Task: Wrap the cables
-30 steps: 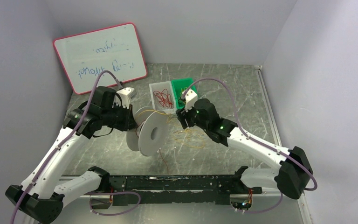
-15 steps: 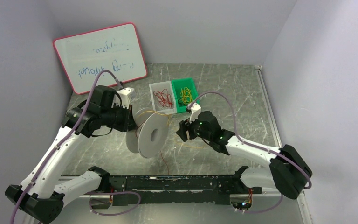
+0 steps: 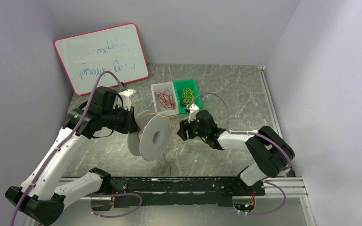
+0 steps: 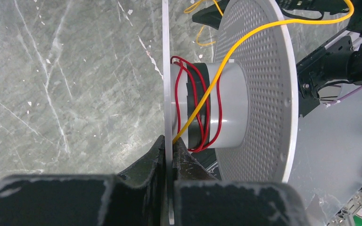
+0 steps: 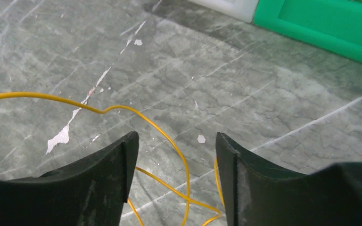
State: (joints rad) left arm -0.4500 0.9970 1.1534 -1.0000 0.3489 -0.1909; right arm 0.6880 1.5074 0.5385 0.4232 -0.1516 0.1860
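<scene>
Grey marbled tabletop (image 3: 235, 94) is enclosed by pale walls (image 3: 207, 28) (a whiteboard (image 3: 101, 56) leans there). Red cables (image 4: 208, 113) are wound on the spool (image 4: 259, 94), its rim pinched by the left gripper (image 4: 168, 143); a yellow cable (image 5: 52, 96) is seen under the right gripper (image 5: 175, 139), jaws parted.

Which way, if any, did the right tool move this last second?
Yes. In the top view the right tool drew back from the green bin toward the bottom of the picture; the bin, partly covered before, now shows more fully.
</scene>
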